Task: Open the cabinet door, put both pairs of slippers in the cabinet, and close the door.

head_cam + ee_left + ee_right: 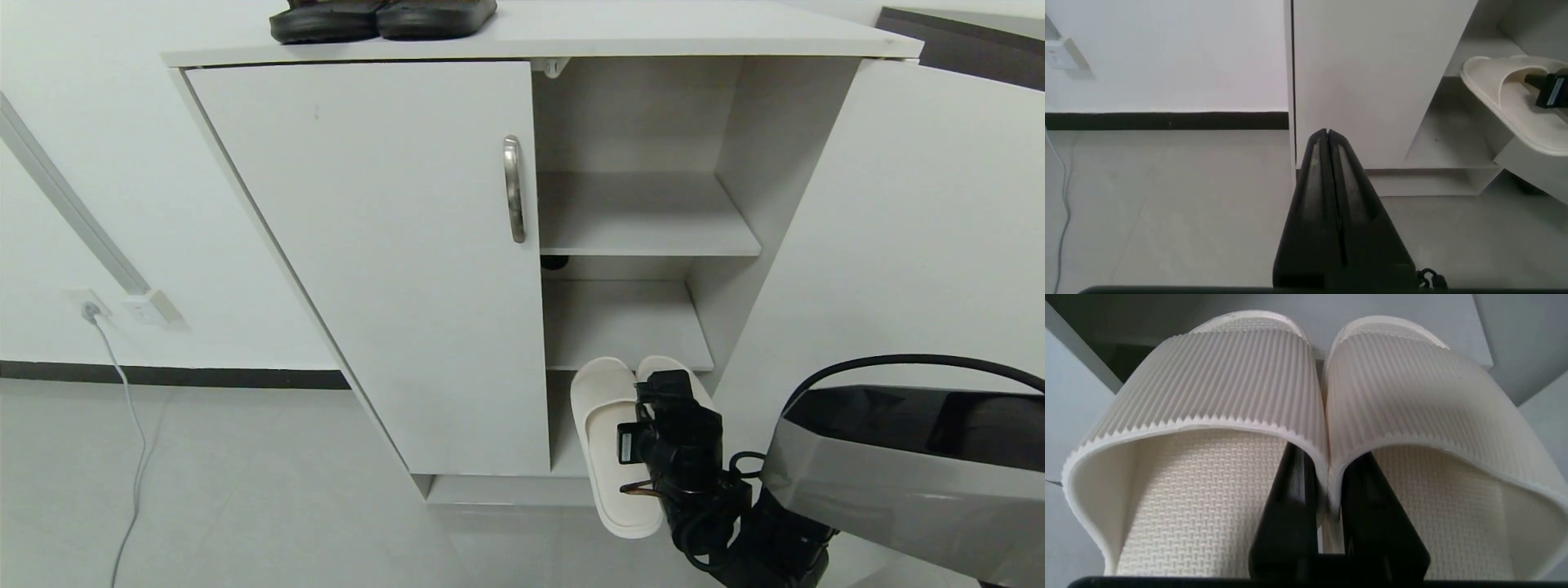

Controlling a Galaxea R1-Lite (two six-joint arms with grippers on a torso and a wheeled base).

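Observation:
My right gripper (665, 388) is shut on the pair of white slippers (608, 433), one finger inside each strap, pinching the two inner edges together (1325, 469). The pair hangs with toes pointing at the front edge of the cabinet's lower shelf, heels sticking out over the floor. The white slippers (1511, 90) also appear at the cabinet opening in the left wrist view. A pair of black slippers (380, 18) lies on the cabinet top (653, 33). The right door (914, 237) stands open; the left door (367, 261) with its metal handle (513, 189) is closed. My left gripper (1327, 143) is shut and empty, low over the floor before the left door.
Two bare shelves (645, 216) sit above the bottom compartment. A small dark object (554, 262) shows under the upper shelf. A wall socket with a grey cable (122, 384) is at the left. Grey tiled floor (245, 506) spreads before the cabinet.

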